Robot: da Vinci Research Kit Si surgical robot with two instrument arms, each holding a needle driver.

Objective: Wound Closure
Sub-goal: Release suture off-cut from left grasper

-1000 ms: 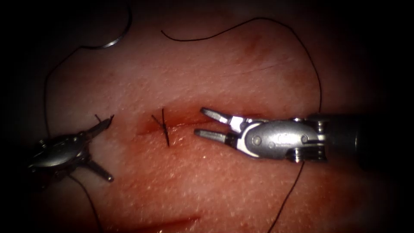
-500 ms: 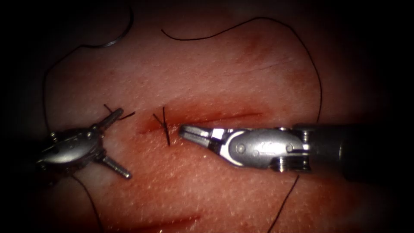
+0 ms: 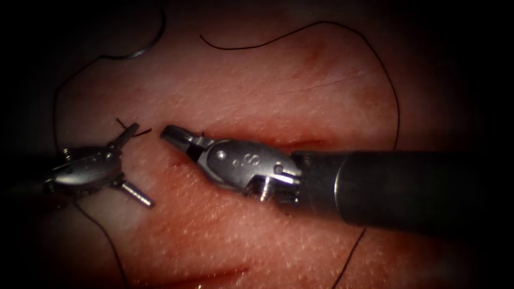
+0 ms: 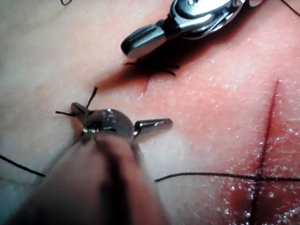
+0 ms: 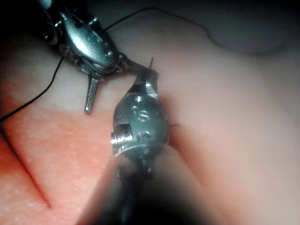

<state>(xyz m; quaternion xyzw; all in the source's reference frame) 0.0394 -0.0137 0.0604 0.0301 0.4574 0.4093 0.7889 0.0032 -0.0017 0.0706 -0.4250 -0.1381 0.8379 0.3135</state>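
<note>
The left tool [image 3: 144, 165] sits left of the cut [image 3: 305, 143] with its jaws spread wide and nothing between them. A short cut piece of thread [image 3: 124, 126] clings at the tip of its upper jaw, seen too in the left wrist view [image 4: 91, 96]. The right tool [image 3: 167, 132] reaches across the cut's left end, jaws shut, tip just short of that upper jaw, and holds nothing I can see. The stitch's dark thread ends [image 4: 159, 69] lie under the right tool [image 4: 131, 44]. Held by neither tool, the curved needle [image 3: 140, 51] lies on the tissue at the far upper left.
Long black thread [image 3: 396, 107] loops over the tissue behind the right tool's shaft and runs down past it. Another strand [image 3: 107, 241] trails below the left tool. A second red cut [image 3: 214, 275] lies near the front edge, and a thread crosses it [image 4: 255, 177].
The right tool shut its jaws and slid left along the cut, over the stitch, up to the left tool. The left tool shifted slightly, jaws still open.
</note>
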